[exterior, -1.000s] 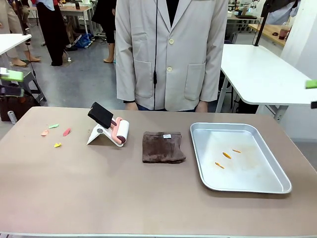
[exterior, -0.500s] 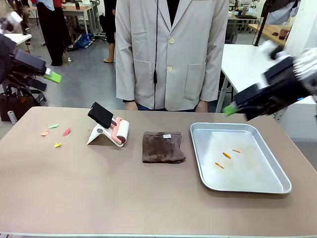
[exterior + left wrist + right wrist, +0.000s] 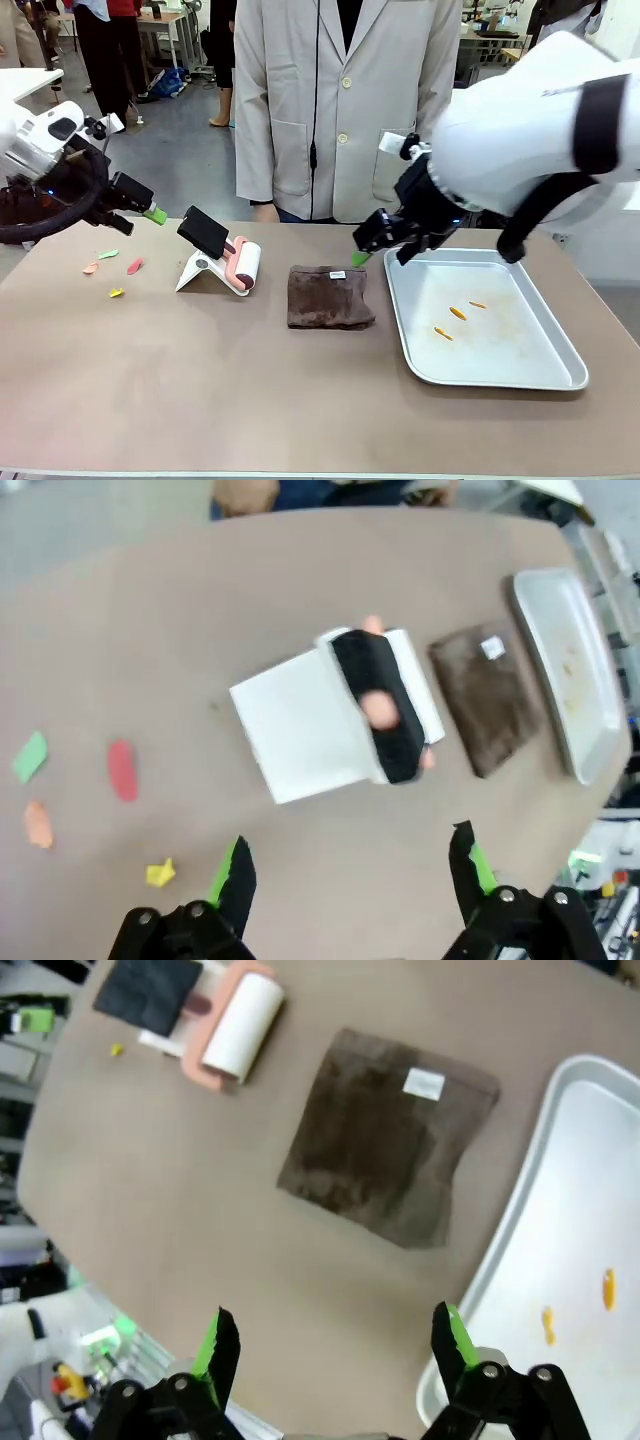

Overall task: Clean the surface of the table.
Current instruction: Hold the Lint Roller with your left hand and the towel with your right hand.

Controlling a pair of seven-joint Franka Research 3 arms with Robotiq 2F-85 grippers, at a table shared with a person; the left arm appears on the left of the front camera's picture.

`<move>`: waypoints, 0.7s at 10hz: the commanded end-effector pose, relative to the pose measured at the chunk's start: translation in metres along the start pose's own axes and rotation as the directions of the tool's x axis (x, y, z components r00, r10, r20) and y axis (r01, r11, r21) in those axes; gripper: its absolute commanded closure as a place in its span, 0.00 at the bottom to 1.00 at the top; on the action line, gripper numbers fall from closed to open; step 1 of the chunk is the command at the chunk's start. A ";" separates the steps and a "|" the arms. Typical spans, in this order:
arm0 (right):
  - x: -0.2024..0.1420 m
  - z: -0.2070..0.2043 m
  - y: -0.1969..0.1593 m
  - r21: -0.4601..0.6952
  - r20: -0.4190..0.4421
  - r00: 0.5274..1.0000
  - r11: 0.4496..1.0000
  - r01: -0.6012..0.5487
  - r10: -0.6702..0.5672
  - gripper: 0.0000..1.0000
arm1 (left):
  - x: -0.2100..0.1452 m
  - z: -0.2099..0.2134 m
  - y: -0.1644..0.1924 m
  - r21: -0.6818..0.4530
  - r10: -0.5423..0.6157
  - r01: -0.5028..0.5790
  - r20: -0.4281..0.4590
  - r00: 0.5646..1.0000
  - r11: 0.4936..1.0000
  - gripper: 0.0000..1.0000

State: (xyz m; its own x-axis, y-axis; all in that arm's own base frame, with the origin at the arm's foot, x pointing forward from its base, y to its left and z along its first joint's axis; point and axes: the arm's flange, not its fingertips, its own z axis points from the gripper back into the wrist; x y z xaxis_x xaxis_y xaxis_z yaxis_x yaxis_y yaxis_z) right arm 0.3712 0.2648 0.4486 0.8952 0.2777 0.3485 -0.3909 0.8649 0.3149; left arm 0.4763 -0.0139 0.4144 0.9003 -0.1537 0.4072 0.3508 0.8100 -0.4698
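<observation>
While both pincers hang wide and empty above the table (image 3: 250,400), no cleaning shows yet. The left pincer (image 3: 350,865) hovers over the far left part, near the lint roller (image 3: 245,265) propped on its white stand (image 3: 195,272). The right pincer (image 3: 335,1335) hovers near the middle, over the brown cloth (image 3: 330,296) and the left rim of the metal tray (image 3: 500,378). Coloured paper scraps (image 3: 110,265) lie loose at the far left, near the roller but apart from it. A few orange bits (image 3: 457,313) lie in the tray. By my judgement the task is at its start: a tool has to be taken, the scraps gathered and the top wiped.
</observation>
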 end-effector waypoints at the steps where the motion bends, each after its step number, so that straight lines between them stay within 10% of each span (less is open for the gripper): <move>1: 0.026 -0.026 0.011 0.001 0.023 0.998 0.998 0.064 -0.064 0.00 | 0.021 0.012 0.000 0.005 0.044 -0.044 0.006 0.999 0.999 0.00; 7: 0.041 -0.106 0.005 -0.089 -0.077 0.992 0.992 0.090 -0.097 0.00 | 0.037 0.058 -0.020 -0.100 0.068 -0.065 0.024 0.997 0.993 0.00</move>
State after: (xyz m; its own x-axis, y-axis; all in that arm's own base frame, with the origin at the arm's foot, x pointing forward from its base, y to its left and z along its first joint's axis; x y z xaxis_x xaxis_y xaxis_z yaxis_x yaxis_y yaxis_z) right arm 0.4207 0.3107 0.3632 0.9423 0.2465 0.2263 -0.3035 0.9145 0.2677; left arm 0.4796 -0.0040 0.4964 0.9072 -0.0756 0.4138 0.3200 0.7625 -0.5623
